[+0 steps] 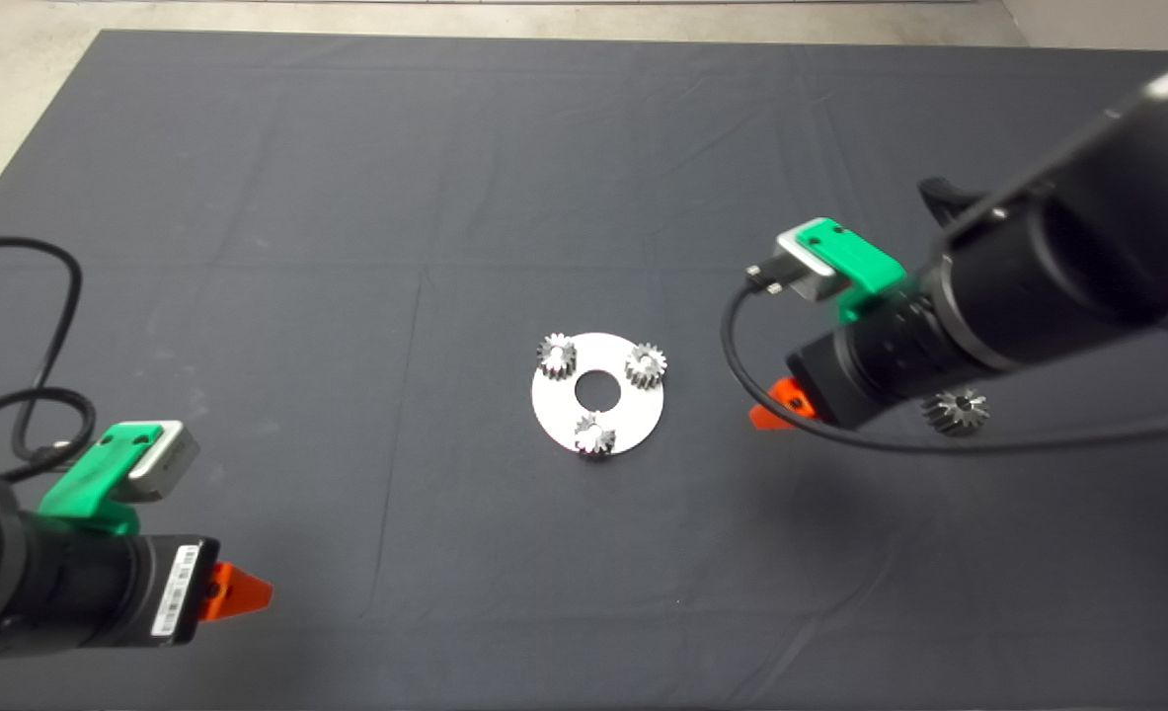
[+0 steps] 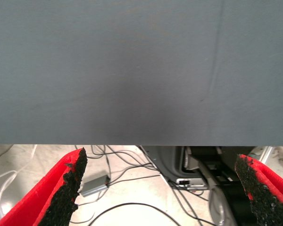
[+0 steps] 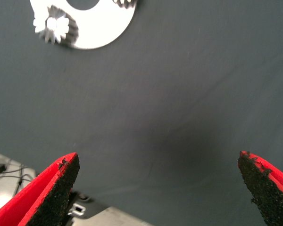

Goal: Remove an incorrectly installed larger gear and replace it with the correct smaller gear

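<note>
A white round plate (image 1: 554,410) with a central hole lies mid-mat and carries three small grey gears: far left (image 1: 556,354), far right (image 1: 646,364) and near (image 1: 594,434). I cannot tell which is the task's smaller gear. The larger dark gear (image 1: 955,411) lies on the mat right of the plate, just under my right arm. My right gripper (image 1: 773,407) hovers between plate and larger gear, open and empty. Its wrist view shows the fingers (image 3: 52,188) wide apart, the plate's edge (image 3: 108,33) and one small gear (image 3: 53,26) and part of another. My left gripper (image 1: 243,592) is parked near left, open.
A dark mat (image 1: 347,247) covers the table. Black cables (image 1: 40,395) loop at the left edge. The left wrist view shows the mat's edge with cables and equipment (image 2: 188,174) on the floor beyond.
</note>
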Robot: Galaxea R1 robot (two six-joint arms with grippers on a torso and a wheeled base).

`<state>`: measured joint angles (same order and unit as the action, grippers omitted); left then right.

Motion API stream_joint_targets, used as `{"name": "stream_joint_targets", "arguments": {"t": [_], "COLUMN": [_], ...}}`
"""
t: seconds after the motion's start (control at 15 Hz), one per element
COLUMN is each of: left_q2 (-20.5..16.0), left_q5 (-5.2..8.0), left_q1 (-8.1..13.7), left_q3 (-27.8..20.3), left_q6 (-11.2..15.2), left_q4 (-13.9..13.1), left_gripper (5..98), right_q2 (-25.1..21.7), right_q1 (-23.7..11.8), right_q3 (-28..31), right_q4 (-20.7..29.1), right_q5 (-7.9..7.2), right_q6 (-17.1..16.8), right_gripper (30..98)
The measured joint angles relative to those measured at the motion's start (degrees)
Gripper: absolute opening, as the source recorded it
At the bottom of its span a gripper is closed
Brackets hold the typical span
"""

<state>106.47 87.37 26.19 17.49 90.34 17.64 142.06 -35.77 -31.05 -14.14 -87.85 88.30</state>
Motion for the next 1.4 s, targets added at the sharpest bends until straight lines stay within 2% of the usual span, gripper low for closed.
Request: {"name": "stream_joint_targets", "arguments": {"t": [0.07, 0.2, 0.33, 0.53, 0.93, 1.27, 1.4], "left_q2": [-1.0, -2.8, -3.8, -4.1, -3.7, -3.6, -3.4], "left_q5": [0.00, 0.04, 0.05, 0.00, 0.02, 0.02, -0.02], "left_q1": [-0.1, -0.3, -0.3, -0.3, -0.3, -1.3, -1.9], "left_q3": [0.0, 0.0, 0.0, 0.0, 0.0, 0.0, 0.0], "left_q6": [-1.7, -6.2, -8.4, -8.5, -8.3, -8.1, -7.0], "left_q4": [0.0, 0.0, 0.0, 0.0, 0.0, 0.0, -0.1], "left_gripper": [79.4, 79.4, 79.4, 79.4, 79.4, 79.4, 79.4], "right_q2": [-1.2, -3.1, -4.6, -5.3, -5.3, -4.5, -3.6], "right_q1": [-0.2, -0.6, -0.7, -1.7, -1.9, -1.9, -1.5], "right_q3": [2.1, 4.1, 6.7, 10.3, 10.8, 10.8, 10.9], "right_q4": [-0.1, -0.2, -0.4, -0.4, -0.6, -0.7, -1.1], "right_q5": [0.03, -0.05, -0.07, 0.09, 0.00, 0.00, 0.00], "right_q6": [2.1, 4.2, 5.7, 7.5, 8.6, 8.7, 8.7], "right_gripper": [88.5, 88.5, 88.5, 88.5, 88.5, 88.5, 88.5]}}
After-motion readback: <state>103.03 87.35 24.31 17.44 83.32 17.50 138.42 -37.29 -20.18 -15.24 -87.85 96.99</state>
